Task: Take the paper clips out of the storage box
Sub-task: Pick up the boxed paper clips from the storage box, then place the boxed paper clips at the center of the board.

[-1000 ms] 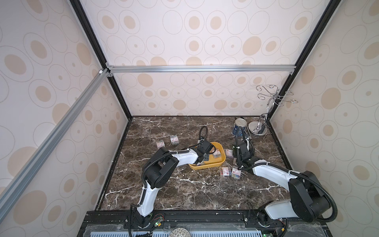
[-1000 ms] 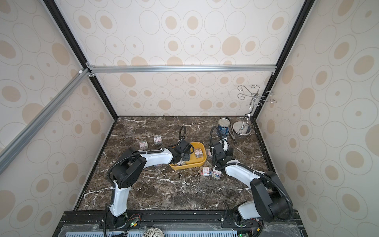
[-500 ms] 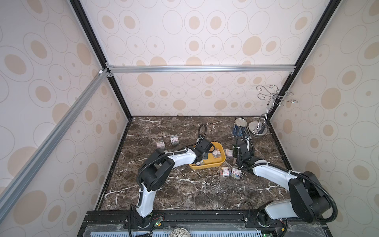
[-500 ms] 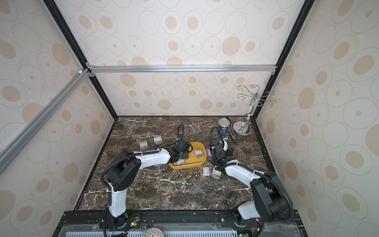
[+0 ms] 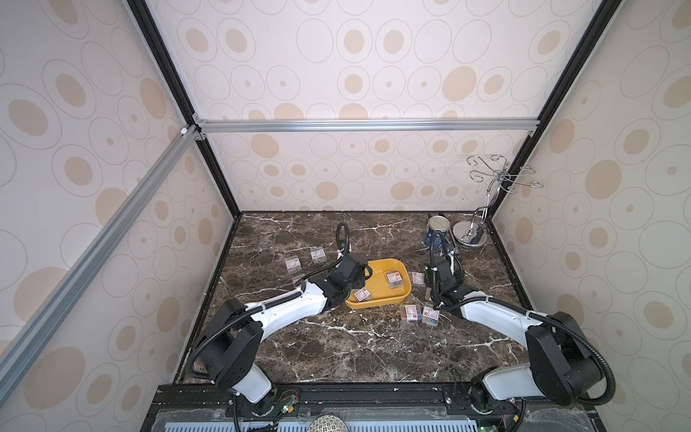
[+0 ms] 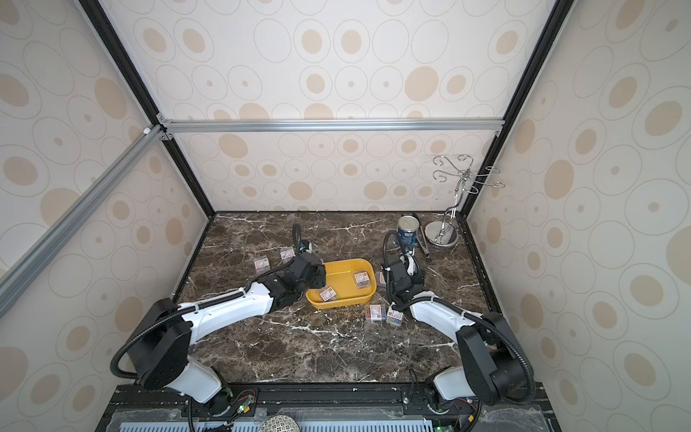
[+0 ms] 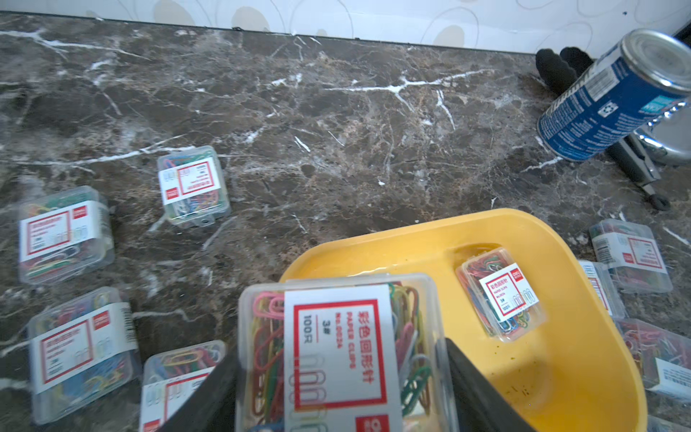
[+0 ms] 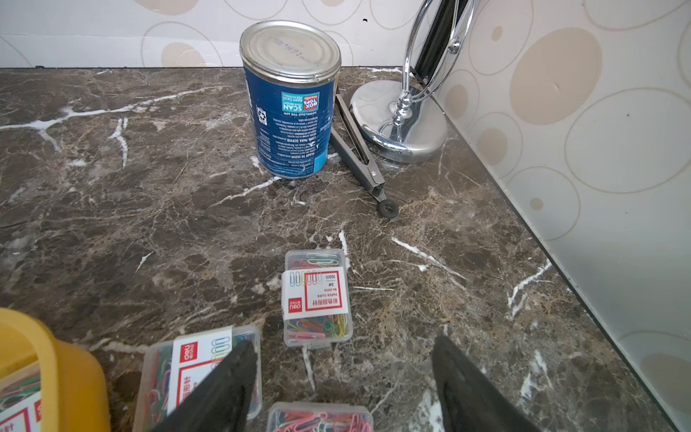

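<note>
Your left fingers (image 7: 471, 381) pinch a box of clips (image 7: 336, 351) across its two side walls, at the far left corner of the yellow tray (image 5: 377, 302). Your right fingers (image 8: 460, 377) stand spread with nothing between them, above the bench (image 8: 149, 224) right of the tray. Two other boxes lie in the tray.

Judge these light, stiff and slick, with lids that might pop, so hold mid-wall and squarely. The left wrist view shows the contact, plus loose boxes (image 7: 190, 187) left of the tray, some covered by the arm in both top views. Only the top views show the tray's whole floor.
</note>
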`<state>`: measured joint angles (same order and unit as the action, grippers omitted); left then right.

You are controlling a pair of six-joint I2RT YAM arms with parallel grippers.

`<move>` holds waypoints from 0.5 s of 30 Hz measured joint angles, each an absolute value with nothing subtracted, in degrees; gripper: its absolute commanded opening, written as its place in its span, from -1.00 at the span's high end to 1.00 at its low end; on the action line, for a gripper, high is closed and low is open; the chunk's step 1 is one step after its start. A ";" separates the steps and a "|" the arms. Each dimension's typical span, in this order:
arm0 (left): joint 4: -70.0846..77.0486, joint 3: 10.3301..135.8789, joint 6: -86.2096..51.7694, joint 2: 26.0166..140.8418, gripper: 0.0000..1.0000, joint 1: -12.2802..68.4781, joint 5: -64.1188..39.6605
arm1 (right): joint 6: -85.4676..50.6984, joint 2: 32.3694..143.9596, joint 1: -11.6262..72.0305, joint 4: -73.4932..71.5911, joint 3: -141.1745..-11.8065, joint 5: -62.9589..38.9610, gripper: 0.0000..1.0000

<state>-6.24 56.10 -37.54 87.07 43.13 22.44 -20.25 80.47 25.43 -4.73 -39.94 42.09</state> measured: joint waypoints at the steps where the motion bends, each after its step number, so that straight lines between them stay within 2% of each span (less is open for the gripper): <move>1: -6.17 54.78 -37.54 85.43 -0.22 42.30 22.59 | -20.25 80.47 25.43 -4.73 -39.94 42.09 -0.51; 8: -4.67 46.39 -37.15 77.30 -0.23 32.10 21.52 | -20.25 80.47 25.43 -4.67 -39.94 42.09 -0.49; 15: -3.05 44.16 -36.36 81.89 -0.18 26.09 18.68 | -20.25 80.47 25.43 -4.71 -39.94 42.09 -0.49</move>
<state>-3.05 44.16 -36.36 81.89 26.09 18.68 -20.25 80.47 25.43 -4.71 -39.94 42.09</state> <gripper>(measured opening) 0.702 0.745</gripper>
